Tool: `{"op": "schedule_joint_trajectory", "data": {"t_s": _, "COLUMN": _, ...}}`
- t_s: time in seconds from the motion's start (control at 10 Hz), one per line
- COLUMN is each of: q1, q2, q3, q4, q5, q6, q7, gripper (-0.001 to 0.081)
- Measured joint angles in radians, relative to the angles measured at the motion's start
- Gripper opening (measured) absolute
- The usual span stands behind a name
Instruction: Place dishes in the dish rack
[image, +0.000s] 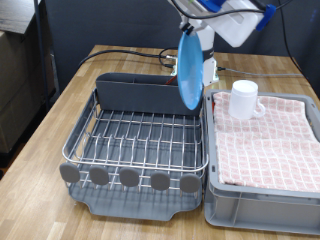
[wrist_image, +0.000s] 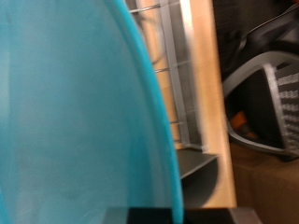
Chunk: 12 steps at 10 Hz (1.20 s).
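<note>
My gripper (image: 189, 30) is shut on the top edge of the round light-blue plate (image: 188, 70). The plate hangs on edge above the rack's side nearest the tub, close to the tall dark grey back compartment (image: 135, 92). The silver wire dish rack (image: 78, 140) holds no dishes that I can see. The white mug (image: 245, 98) stands on the checked cloth to the exterior view's right. The wooden spoon is out of view. In the wrist view the plate (wrist_image: 75, 112) fills most of the picture, with rack wires (wrist_image: 168, 56) beyond its rim.
A grey plastic tub (image: 260, 205) with a red-and-white checked cloth (image: 270, 140) stands against the rack in the exterior view's right. A row of round grey discs (image: 130, 178) lines the rack's near edge. Black cables (image: 125, 55) lie on the wooden table behind.
</note>
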Motion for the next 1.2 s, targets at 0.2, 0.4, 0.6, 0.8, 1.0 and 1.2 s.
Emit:
{"op": "schedule_joint_trajectory", "data": {"t_s": 0.2, "q1": -0.025, "q2": -0.008, "q3": -0.044, "q4": 0.0, "q5": -0.107, "q6": 0.047, "q7": -0.092, "gripper": 0.0019}}
{"op": "schedule_joint_trajectory", "data": {"t_s": 0.4, "q1": -0.048, "q2": -0.01, "q3": -0.083, "q4": -0.006, "q5": -0.176, "q6": 0.153, "q7": -0.164, "gripper": 0.0019}}
{"op": "schedule_joint_trajectory", "data": {"t_s": 0.6, "q1": -0.048, "q2": -0.01, "q3": -0.079, "q4": -0.003, "q5": -0.168, "q6": 0.123, "q7": -0.159, "gripper": 0.0019}}
{"op": "schedule_joint_trajectory", "data": {"t_s": 0.8, "q1": -0.049, "q2": -0.01, "q3": -0.078, "q4": 0.013, "q5": -0.182, "q6": 0.104, "q7": -0.168, "gripper": 0.0019}}
{"op": "schedule_joint_trajectory", "data": {"t_s": 1.0, "q1": -0.05, "q2": -0.01, "q3": -0.089, "q4": 0.025, "q5": -0.219, "q6": 0.106, "q7": -0.201, "gripper": 0.0019}}
{"op": "schedule_joint_trajectory", "data": {"t_s": 1.2, "q1": -0.055, "q2": -0.006, "q3": -0.114, "q4": 0.025, "q5": -0.26, "q6": 0.13, "q7": -0.226, "gripper": 0.0019}}
